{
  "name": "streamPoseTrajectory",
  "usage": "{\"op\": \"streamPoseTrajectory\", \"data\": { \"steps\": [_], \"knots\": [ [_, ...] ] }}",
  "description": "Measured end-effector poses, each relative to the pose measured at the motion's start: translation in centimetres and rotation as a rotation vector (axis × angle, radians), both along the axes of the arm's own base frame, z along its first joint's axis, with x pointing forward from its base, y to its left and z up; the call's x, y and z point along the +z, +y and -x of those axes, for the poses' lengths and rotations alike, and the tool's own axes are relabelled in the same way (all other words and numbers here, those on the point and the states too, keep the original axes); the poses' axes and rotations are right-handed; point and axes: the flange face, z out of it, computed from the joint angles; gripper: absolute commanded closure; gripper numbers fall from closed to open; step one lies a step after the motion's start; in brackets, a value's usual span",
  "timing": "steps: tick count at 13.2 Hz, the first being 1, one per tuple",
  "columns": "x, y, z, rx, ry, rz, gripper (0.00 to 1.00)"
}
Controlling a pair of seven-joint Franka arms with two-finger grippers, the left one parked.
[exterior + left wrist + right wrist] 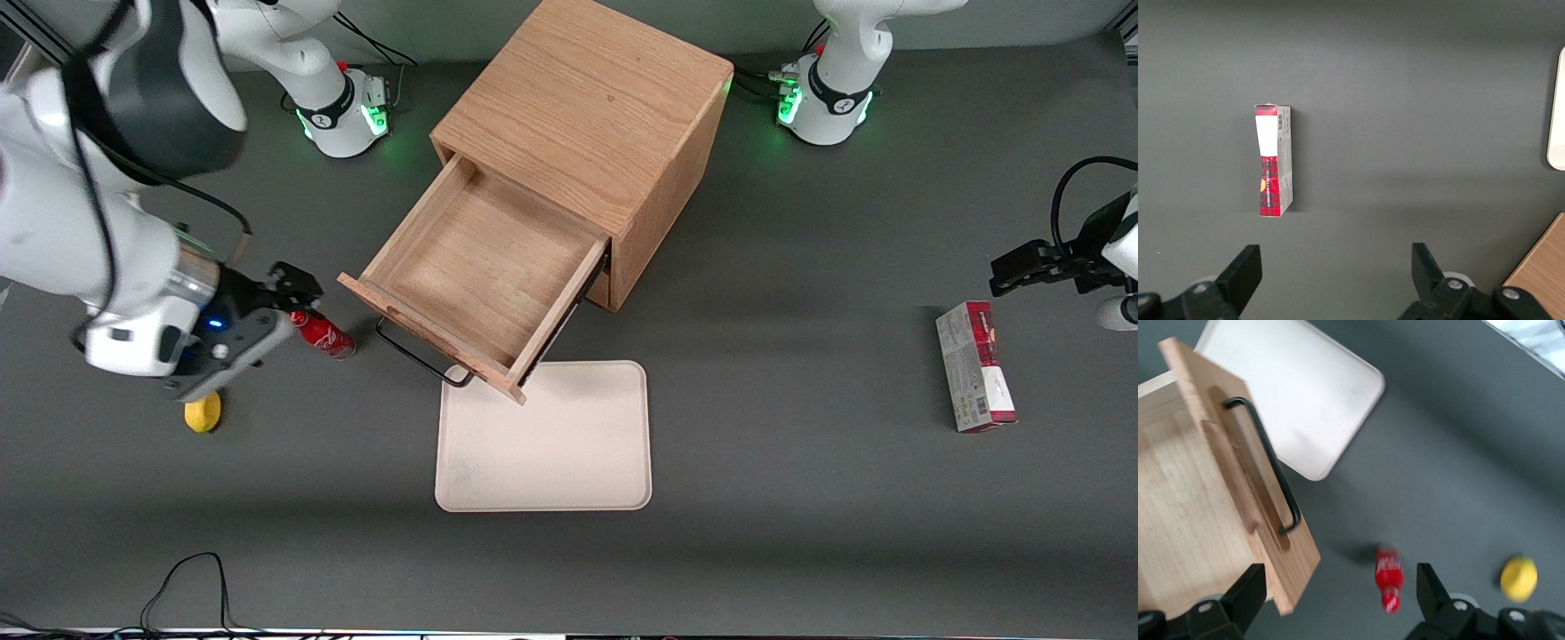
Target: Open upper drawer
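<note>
The upper drawer point(484, 267) stands pulled far out of the oak cabinet point(587, 116), its shallow wooden tray bare inside. Its black wire handle point(418, 356) faces the front camera, over the edge of the tray on the table. The wrist view shows the drawer front point(1238, 487) and its handle point(1268, 463) from close by. My right gripper point(286, 300) hovers beside the drawer front toward the working arm's end of the table, clear of the handle. The gripper point(1338, 587) is open and holds nothing.
A small red bottle point(324, 333) point(1389, 579) lies on the table under the gripper. A yellow lemon point(203, 413) point(1519, 579) lies nearer the front camera. A cream tray point(544, 440) sits in front of the drawer. A red-and-white box point(975, 364) lies toward the parked arm's end.
</note>
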Motion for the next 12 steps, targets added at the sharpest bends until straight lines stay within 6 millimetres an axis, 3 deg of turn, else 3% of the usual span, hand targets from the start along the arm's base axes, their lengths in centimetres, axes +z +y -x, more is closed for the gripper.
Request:
{"op": "streamPoseTrajectory", "data": {
  "steps": [4, 7, 10, 12],
  "knots": [
    [2.4, -5.5, 1.2, -0.256, 0.027, 0.076, 0.0],
    [3.8, -8.4, 1.8, -0.35, 0.001, 0.125, 0.0],
    [5.0, -13.6, 3.2, -0.426, -0.02, 0.082, 0.0],
    [5.1, -15.5, 4.4, -0.453, -0.06, 0.058, 0.0]
  ]
}}
